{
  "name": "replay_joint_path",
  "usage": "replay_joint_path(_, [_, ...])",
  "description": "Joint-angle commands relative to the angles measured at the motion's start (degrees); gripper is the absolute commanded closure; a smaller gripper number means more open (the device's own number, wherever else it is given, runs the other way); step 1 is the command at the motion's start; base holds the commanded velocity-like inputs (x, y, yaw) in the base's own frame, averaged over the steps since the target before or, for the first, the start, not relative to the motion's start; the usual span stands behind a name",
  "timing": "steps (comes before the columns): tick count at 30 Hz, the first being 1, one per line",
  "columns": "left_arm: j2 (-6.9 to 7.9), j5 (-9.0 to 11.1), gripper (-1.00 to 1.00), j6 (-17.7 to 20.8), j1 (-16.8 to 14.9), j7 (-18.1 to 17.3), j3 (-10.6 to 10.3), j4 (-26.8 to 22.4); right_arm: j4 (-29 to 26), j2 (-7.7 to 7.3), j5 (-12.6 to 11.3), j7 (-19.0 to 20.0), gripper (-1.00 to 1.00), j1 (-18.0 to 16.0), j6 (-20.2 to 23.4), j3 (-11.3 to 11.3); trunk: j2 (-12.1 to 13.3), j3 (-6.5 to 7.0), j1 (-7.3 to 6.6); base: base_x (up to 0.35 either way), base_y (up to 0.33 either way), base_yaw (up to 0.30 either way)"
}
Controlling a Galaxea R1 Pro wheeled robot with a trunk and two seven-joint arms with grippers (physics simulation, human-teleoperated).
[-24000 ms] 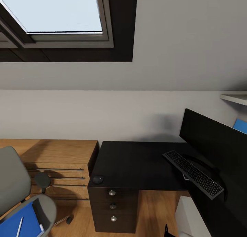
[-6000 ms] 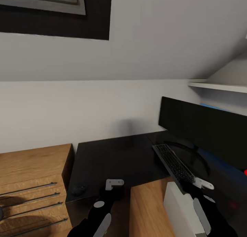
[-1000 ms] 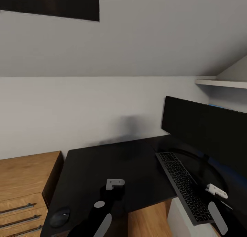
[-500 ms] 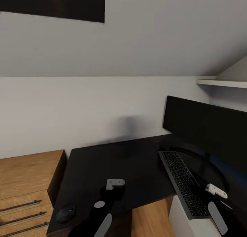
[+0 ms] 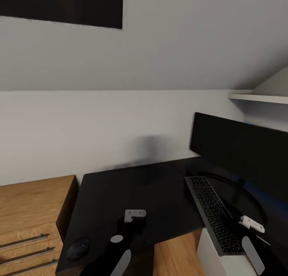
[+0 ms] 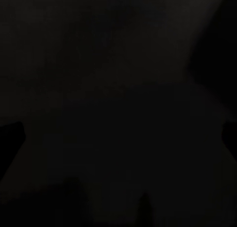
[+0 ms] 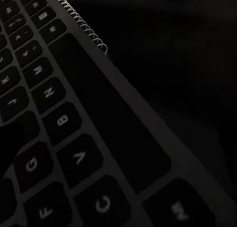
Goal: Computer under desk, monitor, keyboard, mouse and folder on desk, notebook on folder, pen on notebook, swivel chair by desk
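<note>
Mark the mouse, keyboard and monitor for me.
mouse (image 5: 77, 248), head view, middle of its top shell.
keyboard (image 5: 212, 212), head view, middle of the key rows.
monitor (image 5: 240, 150), head view, middle of the dark screen.

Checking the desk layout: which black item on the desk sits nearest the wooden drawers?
The mouse, the small oval at the desk's corner beside the wooden drawers. The keyboard and monitor sit at the opposite end.

Both arms reach forward — left arm (image 5: 120, 244), right arm (image 5: 252, 244).
</note>
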Motion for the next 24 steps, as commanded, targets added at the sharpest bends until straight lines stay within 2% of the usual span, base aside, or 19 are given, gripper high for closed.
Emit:
replay_joint_path(1, [0.02,0.5,-1.00,0.1,-0.1,0.5,-0.1,-0.1,-0.1,-0.01,-0.6,-0.4,-1.00,0.0,0.3,0.0,0.4,0.11,-0.23,0.000,0.000,0.000])
replay_joint_path(16, [-0.01,0.4,-1.00,0.1,-0.1,0.5,-0.1,-0.1,-1.3,0.02,-0.6,-0.3,-1.00,0.0,0.2,0.1,6.4,2.81,-3.52,0.000,0.000,0.000])
replay_joint_path(19, [-0.01,0.4,-1.00,0.1,-0.1,0.5,-0.1,-0.1,-4.0,0.17,-0.6,-0.4,-1.00,0.0,0.2,0.0,7.6,3.35,-4.18,0.000,0.000,0.000])
replay_joint_path(24, [-0.01,0.4,-1.00,0.1,-0.1,0.5,-0.1,-0.1,-11.7,0.78,-0.7,-0.5,-1.00,0.5,0.7,-0.1,9.6,4.24,-5.28,0.000,0.000,0.000])
